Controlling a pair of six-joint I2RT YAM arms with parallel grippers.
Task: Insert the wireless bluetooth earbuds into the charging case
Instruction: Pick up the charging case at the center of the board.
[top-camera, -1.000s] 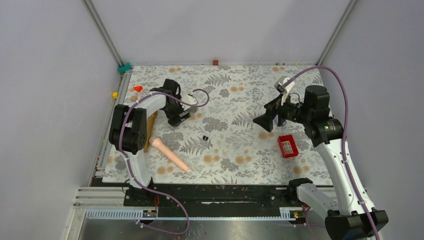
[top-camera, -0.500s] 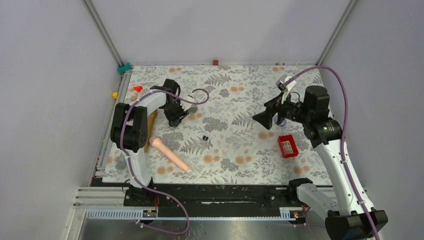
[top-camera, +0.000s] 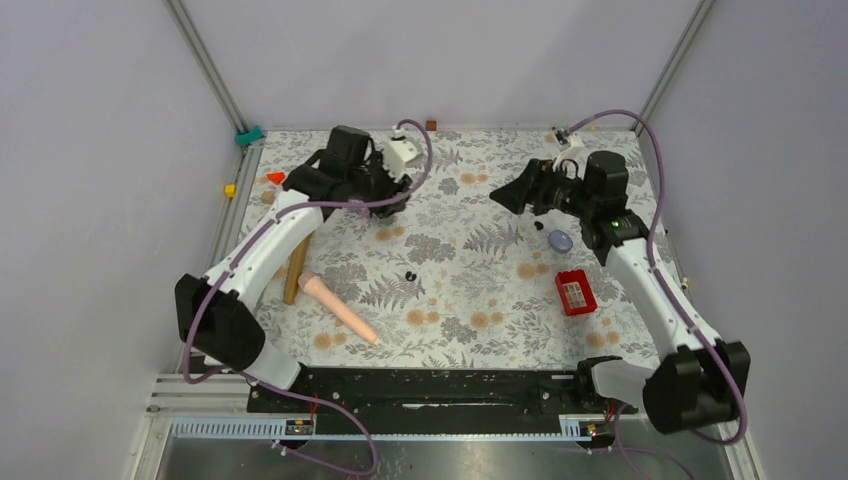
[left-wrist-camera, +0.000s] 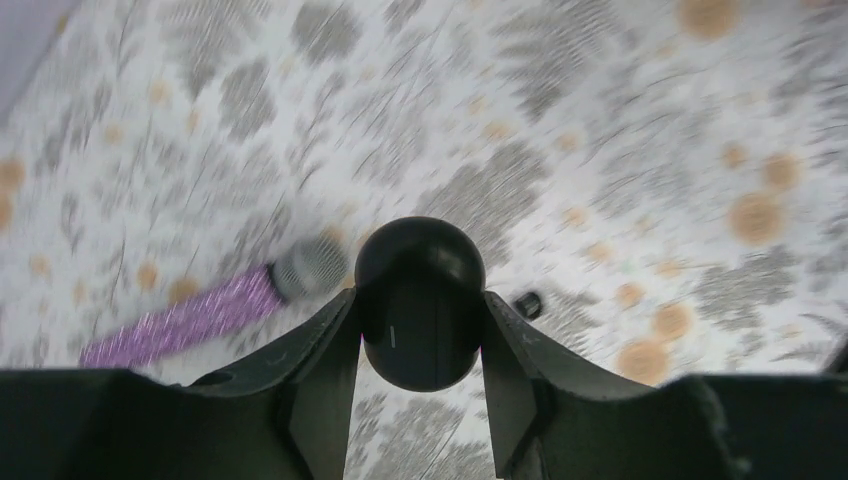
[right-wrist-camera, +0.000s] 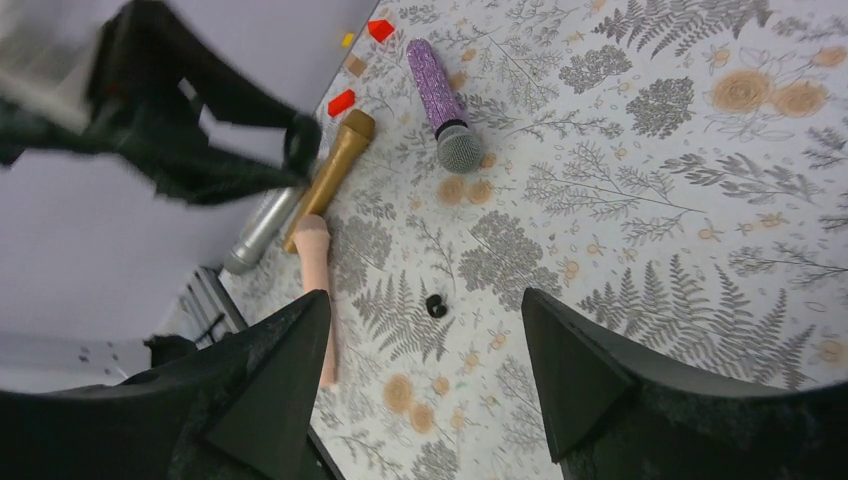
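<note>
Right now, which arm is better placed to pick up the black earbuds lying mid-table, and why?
Right, probably: the right end effector is open and empty, with the earbuds in its camera's view. The left end effector is shut on a black rounded object.

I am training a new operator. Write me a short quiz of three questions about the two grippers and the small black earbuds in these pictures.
1. True or false: the right gripper is shut on something.
2. Choose one. The left gripper is: A) open and empty; B) shut on a black rounded object; C) out of view.
3. Fill in: the small glossy black earbuds lie loose on the floral ___, between the two arms.

Key: 1 false, its jaws stand open with nothing between them; 2 B; 3 table.
</note>
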